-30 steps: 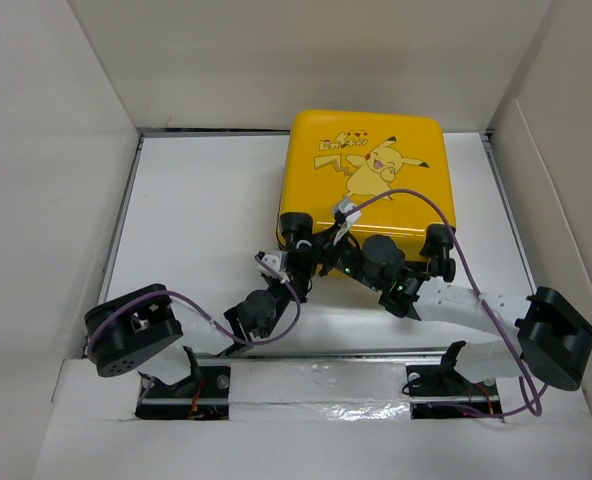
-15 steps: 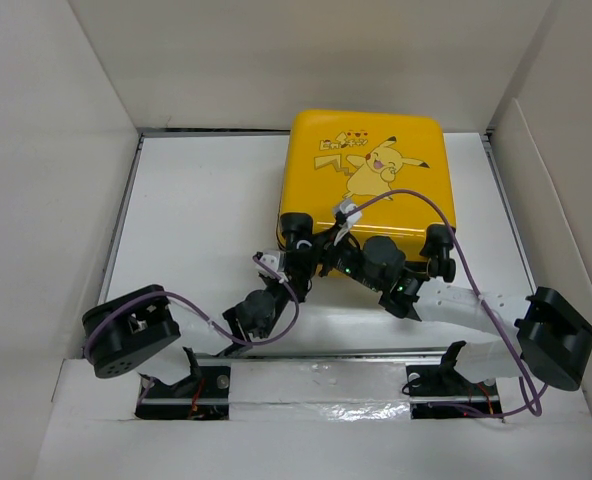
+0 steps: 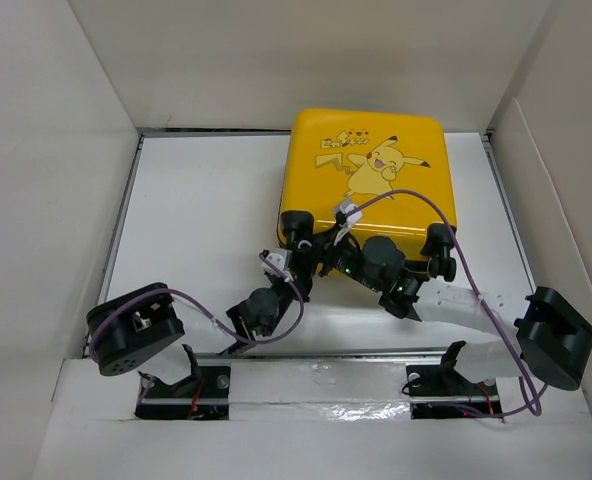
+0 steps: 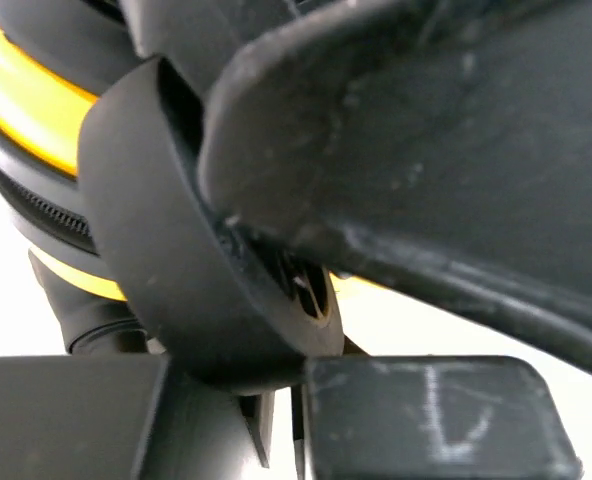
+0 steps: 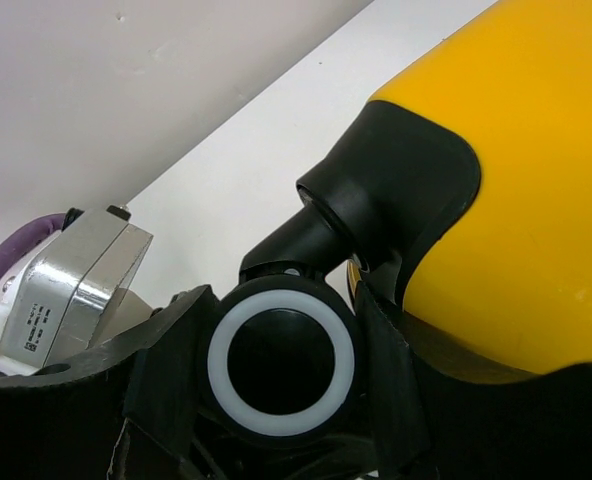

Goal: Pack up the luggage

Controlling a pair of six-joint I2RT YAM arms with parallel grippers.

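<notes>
Only the closed left fingers (image 4: 436,420) are nudged farther toward the near-left wheel (image 5: 281,355), gripped by the right fingers (image 5: 166,370), so the shut Pikachu suitcase (image 3: 376,170) is left unmoved at the bench's (image 3: 196,220) far right.

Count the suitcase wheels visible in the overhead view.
2. The left wheel sits at the near-left corner of the luggage; the right wheel at its near-right corner. More may be hidden underneath.
</notes>
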